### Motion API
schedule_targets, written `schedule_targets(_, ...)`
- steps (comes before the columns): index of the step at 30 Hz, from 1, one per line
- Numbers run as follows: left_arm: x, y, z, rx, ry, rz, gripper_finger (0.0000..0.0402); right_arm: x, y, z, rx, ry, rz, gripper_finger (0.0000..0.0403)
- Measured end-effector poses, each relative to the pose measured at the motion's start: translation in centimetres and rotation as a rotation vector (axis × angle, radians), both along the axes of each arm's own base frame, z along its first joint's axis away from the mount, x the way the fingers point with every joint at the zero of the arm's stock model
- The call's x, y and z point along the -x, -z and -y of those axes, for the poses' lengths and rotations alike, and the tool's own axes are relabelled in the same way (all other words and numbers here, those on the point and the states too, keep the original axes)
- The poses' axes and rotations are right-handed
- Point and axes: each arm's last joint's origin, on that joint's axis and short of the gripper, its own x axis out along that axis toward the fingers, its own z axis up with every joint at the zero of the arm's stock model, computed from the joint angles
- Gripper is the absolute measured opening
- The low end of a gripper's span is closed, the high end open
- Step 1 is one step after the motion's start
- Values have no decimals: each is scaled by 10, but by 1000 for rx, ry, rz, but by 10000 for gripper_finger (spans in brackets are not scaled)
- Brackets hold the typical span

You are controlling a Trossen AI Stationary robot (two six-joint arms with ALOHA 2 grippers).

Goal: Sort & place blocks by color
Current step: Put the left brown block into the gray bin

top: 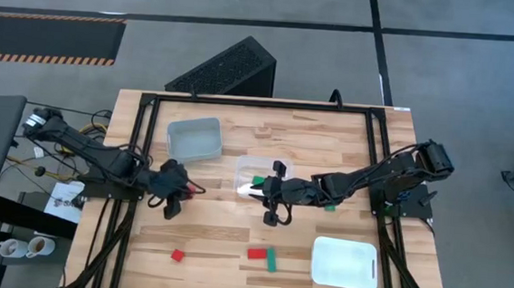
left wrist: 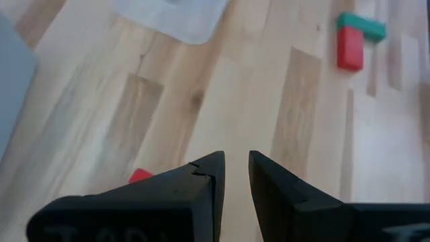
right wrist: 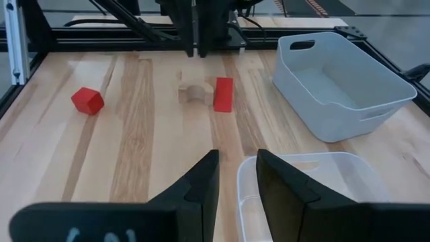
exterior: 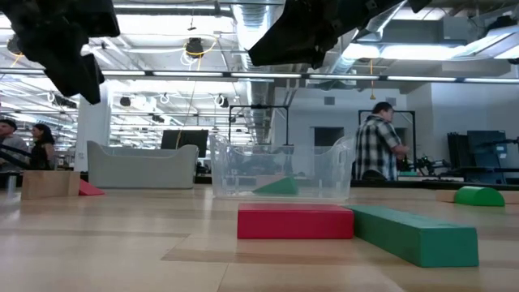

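Observation:
My left gripper [top: 173,200] hovers over the table's left middle, fingers a narrow gap apart and empty [left wrist: 235,181]. A red block [right wrist: 224,94] and a pale wood block [right wrist: 193,93] lie on the table below it. My right gripper [top: 275,204] hangs at the near edge of the clear container [top: 259,176], a narrow gap open and empty [right wrist: 236,181]. A green block [top: 258,180] lies inside the container. A red cube [top: 177,255], a red bar [top: 257,253] and a green bar [top: 272,259] lie near the front. Another green block [top: 330,206] lies under the right arm.
A grey bin [top: 194,140] stands at the far left of the table and a white tray [top: 346,262] at the near right. Bare wood lies between the two grippers. People stand in the room behind [exterior: 377,142].

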Motion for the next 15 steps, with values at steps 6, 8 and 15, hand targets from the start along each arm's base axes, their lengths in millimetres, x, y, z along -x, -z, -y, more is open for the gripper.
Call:
schedule_targets(6,11,9,-1,-29,-1,-145,64,0,0,0,-1,0,2,122)
schedule_targets(8,14,11,-1,-11,-14,-187,81,0,0,0,-1,0,3,122)
schedule_targets(15,14,15,4,8,-40,-215,175,0,-1,0,-5,1,9,122)
